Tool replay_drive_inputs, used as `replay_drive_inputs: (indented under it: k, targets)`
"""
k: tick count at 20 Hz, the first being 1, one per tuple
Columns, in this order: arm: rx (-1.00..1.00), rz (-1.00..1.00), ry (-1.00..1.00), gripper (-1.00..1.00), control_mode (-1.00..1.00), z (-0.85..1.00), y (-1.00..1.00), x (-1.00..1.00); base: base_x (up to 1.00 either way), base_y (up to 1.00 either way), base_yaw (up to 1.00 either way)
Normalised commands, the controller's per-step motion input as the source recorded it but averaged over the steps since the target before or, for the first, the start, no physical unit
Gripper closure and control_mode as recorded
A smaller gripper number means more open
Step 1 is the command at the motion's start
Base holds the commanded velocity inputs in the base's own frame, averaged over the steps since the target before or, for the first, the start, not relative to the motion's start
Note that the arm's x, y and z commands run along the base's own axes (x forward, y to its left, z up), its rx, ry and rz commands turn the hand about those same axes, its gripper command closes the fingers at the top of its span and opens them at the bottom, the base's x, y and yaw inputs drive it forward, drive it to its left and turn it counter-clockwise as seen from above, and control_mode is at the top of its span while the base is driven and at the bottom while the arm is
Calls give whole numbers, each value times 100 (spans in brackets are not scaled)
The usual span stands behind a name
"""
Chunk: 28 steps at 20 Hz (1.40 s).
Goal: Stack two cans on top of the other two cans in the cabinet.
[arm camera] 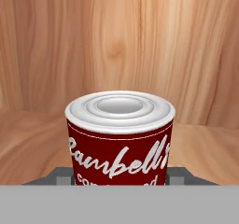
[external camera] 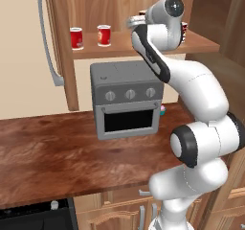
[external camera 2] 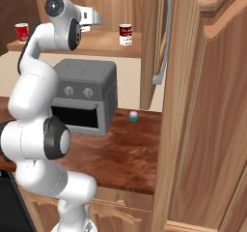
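Nearest the hand camera stands a dark red can (arm camera: pixel 120 136) with white script lettering and a pale ringed lid, upright between the fingers of the hand (arm camera: pixel 120 178), whose grey finger parts show just beside its lower left and right sides; the hand is closed on this can. Behind it runs the plank shelf (arm camera: pixel 32 139) and the wood-grain back wall of the cabinet (arm camera: pixel 116 45). From the left base view, the white arm (external camera: pixel 201 104) rises from the lower right and bends up to the shelf, its wrist hiding what it holds. Below the shelf, a grey toaster oven (external camera: pixel 127 99) sits on the brown counter (external camera: pixel 57 157), with a small pink and teal object (external camera 2: pixel 133 116) just beside it. Farther back on the shelf, a plain red can (external camera: pixel 76 38) and a red can with a pale label (external camera: pixel 104 35) stand upright, near each other but apart. In the right base view, another can, dark red above and white below (external camera 2: pixel 126 35), stands alone near the long curved grey door handle (external camera 2: pixel 163 37).
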Motion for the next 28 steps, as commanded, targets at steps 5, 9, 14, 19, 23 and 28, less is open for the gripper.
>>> replay_drive_inputs:
  k: [5,9,14,19,23,28]
  targets:
    - [0,-14,-7,100,-100,18,-6,-10,0,0,0]
    - [0,-17,-6,100,-100,16,-16,-2,0,0,0]
    - [0,-16,-5,100,-100,15,-28,-1,0,0,0]
    - [0,-13,-4,100,-100,12,-33,-1,0,0,0]
    - [0,-12,-1,100,-100,18,-32,-4,0,0,0]
    - [0,-8,0,100,-100,17,-32,-4,0,0,0]
